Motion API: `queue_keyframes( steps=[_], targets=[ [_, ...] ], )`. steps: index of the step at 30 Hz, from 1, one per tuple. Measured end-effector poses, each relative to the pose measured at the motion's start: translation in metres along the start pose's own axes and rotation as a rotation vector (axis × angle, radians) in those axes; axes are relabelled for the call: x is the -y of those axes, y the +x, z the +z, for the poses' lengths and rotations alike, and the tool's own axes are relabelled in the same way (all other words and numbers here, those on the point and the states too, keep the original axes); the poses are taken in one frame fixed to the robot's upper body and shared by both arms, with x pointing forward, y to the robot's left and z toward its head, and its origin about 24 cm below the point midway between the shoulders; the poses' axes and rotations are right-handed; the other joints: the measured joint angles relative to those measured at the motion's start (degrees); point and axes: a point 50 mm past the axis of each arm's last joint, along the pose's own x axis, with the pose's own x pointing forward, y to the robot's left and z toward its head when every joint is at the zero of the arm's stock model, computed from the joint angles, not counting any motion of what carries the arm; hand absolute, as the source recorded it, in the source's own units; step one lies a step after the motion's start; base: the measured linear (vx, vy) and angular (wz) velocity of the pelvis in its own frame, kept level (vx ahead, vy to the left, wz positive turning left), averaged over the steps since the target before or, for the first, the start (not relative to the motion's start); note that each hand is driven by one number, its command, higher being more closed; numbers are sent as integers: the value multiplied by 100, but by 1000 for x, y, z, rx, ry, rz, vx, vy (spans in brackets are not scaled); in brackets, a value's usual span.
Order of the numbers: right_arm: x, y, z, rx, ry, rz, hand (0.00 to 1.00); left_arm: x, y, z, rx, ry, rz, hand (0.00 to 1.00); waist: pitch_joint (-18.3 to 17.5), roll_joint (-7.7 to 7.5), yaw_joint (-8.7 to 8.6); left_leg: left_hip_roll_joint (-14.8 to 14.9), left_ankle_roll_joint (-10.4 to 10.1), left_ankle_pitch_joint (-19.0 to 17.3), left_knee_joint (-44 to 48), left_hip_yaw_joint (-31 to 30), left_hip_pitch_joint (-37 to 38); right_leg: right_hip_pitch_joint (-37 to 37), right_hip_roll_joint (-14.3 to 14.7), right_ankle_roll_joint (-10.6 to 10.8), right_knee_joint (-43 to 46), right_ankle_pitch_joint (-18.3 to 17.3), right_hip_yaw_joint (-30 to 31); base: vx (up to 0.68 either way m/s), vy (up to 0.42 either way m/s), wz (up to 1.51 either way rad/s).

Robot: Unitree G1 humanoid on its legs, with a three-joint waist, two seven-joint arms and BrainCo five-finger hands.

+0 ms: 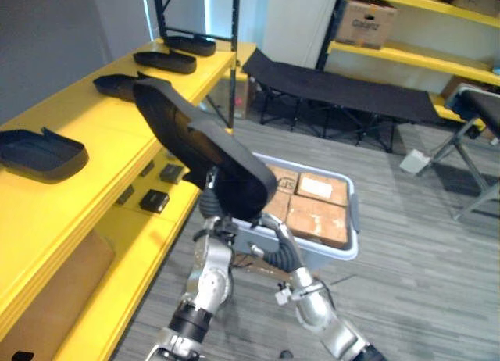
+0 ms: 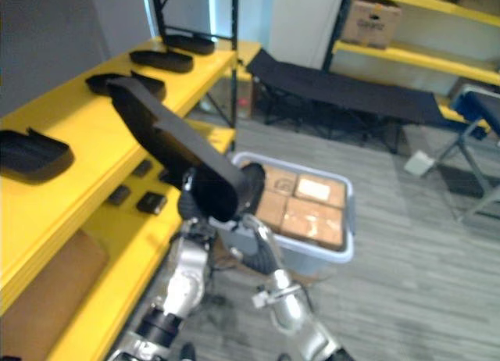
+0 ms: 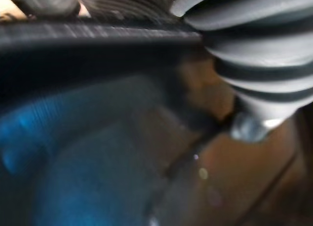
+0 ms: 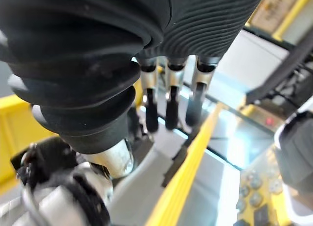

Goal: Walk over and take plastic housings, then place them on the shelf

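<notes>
A long black plastic housing (image 1: 191, 142) is raised at a slant in front of me, its upper end toward the yellow shelf (image 1: 94, 126) on my left. My left hand (image 1: 209, 220) reaches up under its lower end, and the hand's thumb shows in front of the housing there. My right hand (image 1: 273, 248) sits just beside and below that same end. The right wrist view shows its fingers (image 4: 168, 103) hanging straight and relaxed, holding nothing. Several more black housings lie along the shelf top, the nearest one (image 1: 43, 154) at the left and others (image 1: 166, 61) farther back.
A grey bin (image 1: 353, 248) of brown boxes stands on the floor right behind the hands. Small black parts (image 1: 155, 199) lie on the lower shelf level. A black folding cot (image 1: 344, 87) and yellow racks with cardboard boxes (image 1: 366, 21) stand beyond; a chair (image 1: 476, 119) is at right.
</notes>
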Motion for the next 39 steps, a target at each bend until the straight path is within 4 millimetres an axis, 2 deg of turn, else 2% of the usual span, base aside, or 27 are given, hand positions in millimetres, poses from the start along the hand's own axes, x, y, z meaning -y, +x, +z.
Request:
queue_keyframes(
  steps=[3,5,9,10,13,14,18,21,23,25,29,32,35,37,39],
  targets=[
    [14,8,9,20,124,-16,0,-10,-2,5,23,91,55,100,-39,62,-1,-3,23,17,1,12,2,-4,1,-12,28,9,1,0,0,0],
    [32,16,22,79,221,-63,0,-16,-5,12,53,143,99,100,-70,117,-2,-4,25,18,1,18,2,-7,1,-17,33,12,0,0,0,0],
    [90,30,56,295,395,-268,0,-26,-13,43,225,340,208,100,-129,220,-6,-2,25,19,1,52,34,5,1,-29,43,5,0,0,0,-1],
    [104,28,62,345,426,-326,0,-27,-15,57,295,392,242,100,-138,236,-8,-1,24,18,1,67,56,8,-2,-38,41,-2,9,0,0,-5],
    [131,17,64,392,471,-428,0,-30,-20,87,478,485,328,100,-171,267,-29,0,13,9,-1,81,81,12,-8,-49,45,-26,18,0,0,-2],
    [140,10,61,395,492,-460,0,-32,-23,101,559,532,375,100,-189,286,-42,1,-3,-4,-2,86,80,12,-8,-44,40,-31,19,0,0,0],
    [157,-18,44,321,491,-575,0,-38,-35,129,738,645,471,100,-244,364,-126,2,-14,-34,-4,103,75,12,-7,-42,11,-34,26,0,0,0],
    [156,-31,26,183,505,-584,0,-36,-43,132,765,714,447,100,-288,410,-187,11,-19,-43,-4,126,73,1,-3,-42,2,-34,40,0,-3,-3],
    [144,-47,3,4,511,-584,0,-30,-54,126,735,738,379,100,-317,441,-202,25,-30,-73,-4,213,74,-35,2,-41,-5,-35,91,8,-5,-13],
    [137,-60,-9,-92,509,-624,0,-25,-64,119,683,763,317,100,-343,479,-195,22,-29,-100,-4,267,62,-95,-1,-41,-7,-34,162,15,0,-17],
    [134,-68,-13,-131,512,-698,0,-30,-75,105,563,829,275,100,-367,522,-239,23,-33,-111,-3,265,42,-106,3,-38,-32,-36,157,6,0,-2],
    [134,-63,-12,-115,519,-686,0,-38,-81,107,539,848,322,100,-369,525,-188,15,-34,-110,-1,223,-10,-103,0,-33,-68,-32,99,11,-5,9],
    [122,-43,-9,-94,515,-594,0,-43,-90,122,588,875,400,100,-372,524,-113,-46,-37,-102,2,-79,-94,40,-32,-9,-125,-15,-197,30,-5,44],
    [103,-21,-13,-128,472,-482,0,-42,-96,137,649,896,452,100,-356,533,132,-122,-15,-68,6,-376,-140,196,-78,22,-130,-21,-511,23,3,65],
    [89,-9,-14,-136,471,-408,0,-43,-104,147,695,931,496,100,-351,537,275,-187,-10,-63,6,-591,-164,326,-112,56,-130,-52,-750,32,0,69]
  ],
)
